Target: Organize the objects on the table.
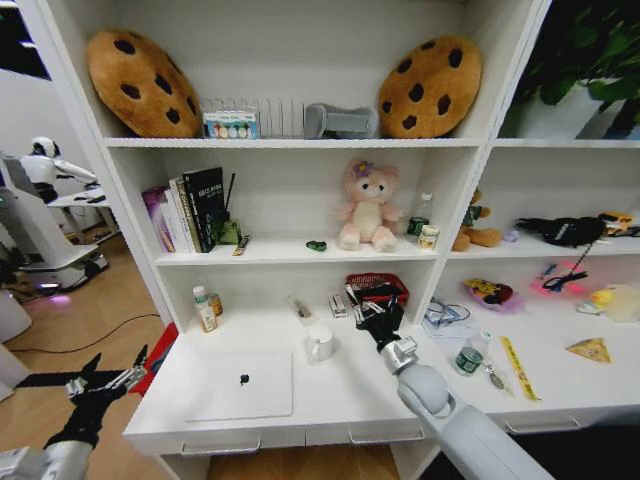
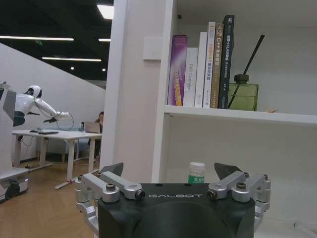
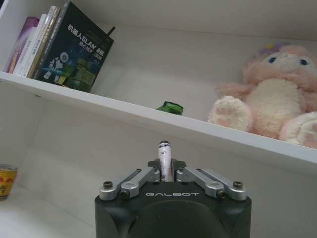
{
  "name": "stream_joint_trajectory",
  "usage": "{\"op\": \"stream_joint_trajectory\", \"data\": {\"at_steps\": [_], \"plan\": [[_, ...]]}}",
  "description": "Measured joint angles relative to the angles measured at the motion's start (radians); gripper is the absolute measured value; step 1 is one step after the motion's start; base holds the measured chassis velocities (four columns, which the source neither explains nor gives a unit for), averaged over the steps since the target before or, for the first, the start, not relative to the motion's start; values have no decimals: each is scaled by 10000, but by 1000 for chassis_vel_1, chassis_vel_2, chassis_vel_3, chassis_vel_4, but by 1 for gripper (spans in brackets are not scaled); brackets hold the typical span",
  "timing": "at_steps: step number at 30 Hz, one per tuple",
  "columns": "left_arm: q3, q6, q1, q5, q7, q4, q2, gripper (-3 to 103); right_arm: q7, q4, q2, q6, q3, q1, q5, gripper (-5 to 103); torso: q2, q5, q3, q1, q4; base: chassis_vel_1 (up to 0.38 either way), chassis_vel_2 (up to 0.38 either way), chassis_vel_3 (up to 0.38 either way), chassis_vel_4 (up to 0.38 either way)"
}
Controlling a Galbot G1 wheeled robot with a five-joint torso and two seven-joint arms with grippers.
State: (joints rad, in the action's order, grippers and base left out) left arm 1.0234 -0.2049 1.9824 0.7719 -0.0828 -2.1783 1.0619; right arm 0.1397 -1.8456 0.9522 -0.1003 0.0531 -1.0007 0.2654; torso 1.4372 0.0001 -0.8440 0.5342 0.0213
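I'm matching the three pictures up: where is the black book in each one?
Head view: black book, right end of the book row on the middle shelf.
Left wrist view: black book, last in the row, next to the green diffuser.
Right wrist view: black book, cover showing, beyond the right hand shut on a pen.
Shared landmark: the diffuser beside the book.

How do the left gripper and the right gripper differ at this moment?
The left gripper is open and empty; the right gripper is shut on a pen. The left gripper hangs off the table's left end; the right gripper is over the table, near the white mug. Both are black with silver links.
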Motion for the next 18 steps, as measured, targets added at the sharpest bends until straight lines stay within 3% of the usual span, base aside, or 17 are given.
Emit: {"op": "stream_joint_trajectory", "data": {"at_steps": [10,18], "plan": [[0,0,0,0,0,0,0,100,99,667,-68,-398,1322,-389,-87,10,1,-1,1,0,6,0,0,0,0],[0,0,0,0,0,0,0,100,-29,2723,19,-961,2016,26,12,10,1,1,0,0,4,0,0,0,0]]}}
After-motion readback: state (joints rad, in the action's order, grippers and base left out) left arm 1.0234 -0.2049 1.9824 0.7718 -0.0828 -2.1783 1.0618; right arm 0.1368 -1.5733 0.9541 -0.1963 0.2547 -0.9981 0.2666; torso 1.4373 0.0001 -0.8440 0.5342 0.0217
